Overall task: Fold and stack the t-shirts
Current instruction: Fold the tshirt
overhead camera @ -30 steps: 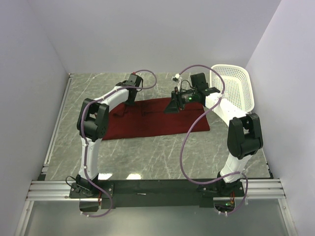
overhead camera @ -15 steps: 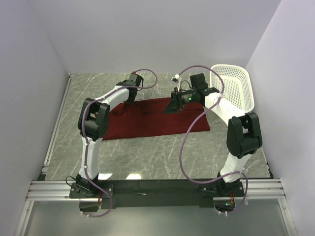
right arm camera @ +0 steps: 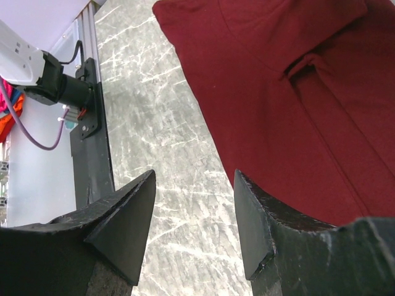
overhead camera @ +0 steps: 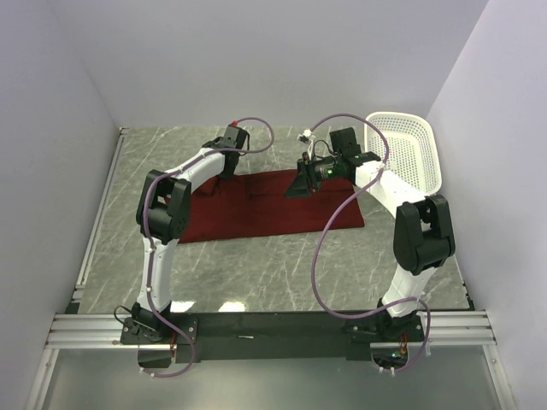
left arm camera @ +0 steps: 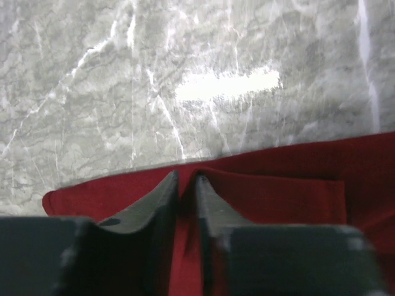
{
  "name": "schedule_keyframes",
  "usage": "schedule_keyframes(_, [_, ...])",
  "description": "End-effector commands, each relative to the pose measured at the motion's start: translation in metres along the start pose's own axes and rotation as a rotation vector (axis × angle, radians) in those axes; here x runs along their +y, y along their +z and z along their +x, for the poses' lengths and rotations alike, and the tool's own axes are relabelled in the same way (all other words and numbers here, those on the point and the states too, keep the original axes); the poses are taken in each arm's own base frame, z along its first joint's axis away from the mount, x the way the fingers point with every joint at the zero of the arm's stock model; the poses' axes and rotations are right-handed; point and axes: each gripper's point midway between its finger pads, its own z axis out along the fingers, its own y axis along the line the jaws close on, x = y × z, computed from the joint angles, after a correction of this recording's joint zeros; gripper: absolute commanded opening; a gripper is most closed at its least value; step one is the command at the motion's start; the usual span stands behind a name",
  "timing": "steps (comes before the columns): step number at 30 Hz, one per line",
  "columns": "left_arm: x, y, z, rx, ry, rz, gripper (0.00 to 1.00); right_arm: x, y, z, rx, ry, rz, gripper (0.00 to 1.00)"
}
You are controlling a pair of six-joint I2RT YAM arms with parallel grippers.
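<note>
The dark red t-shirt [overhead camera: 256,213] lies on the desk [overhead camera: 256,273]. The left pincer [left arm camera: 186,176] is almost closed at its edge; can't tell if it grips. The right pincer [right arm camera: 194,176] gapes, empty.

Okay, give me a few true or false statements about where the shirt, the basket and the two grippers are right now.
1. The maroon t-shirt lies on the table, outside the white basket. True.
2. The basket stands at the table's left side. False: it is at the far right corner.
3. The right gripper is open and holds nothing. True.
4. The left gripper hangs over bare marble, well clear of the shirt. False: its fingertips are right at the shirt's far edge, with cloth beneath them.
</note>
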Motion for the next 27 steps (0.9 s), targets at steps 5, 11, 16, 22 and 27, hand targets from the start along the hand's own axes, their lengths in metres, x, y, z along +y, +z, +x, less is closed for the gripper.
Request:
schedule_keyframes(5, [0.024,-0.006,-0.032,-0.093,-0.052,-0.11,0.41,-0.001,-0.003,-0.008,-0.016,-0.007,-0.014,0.61])
schedule_keyframes(11, [0.049,-0.017,-0.045,-0.146,-0.102,-0.237,0.52,-0.001,-0.003,-0.009,-0.018,-0.01,-0.013,0.61])
schedule_keyframes(16, [0.048,-0.034,-0.048,-0.175,-0.111,-0.174,0.55,-0.002,-0.003,-0.008,-0.015,-0.006,-0.014,0.61])
schedule_keyframes(22, [0.057,-0.038,-0.03,-0.123,-0.231,-0.023,0.61,-0.001,-0.003,-0.008,-0.017,-0.007,-0.015,0.61])
schedule_keyframes(27, [0.082,-0.017,-0.007,-0.05,-0.435,0.12,0.61,0.0,-0.003,-0.009,-0.019,-0.01,-0.013,0.61])
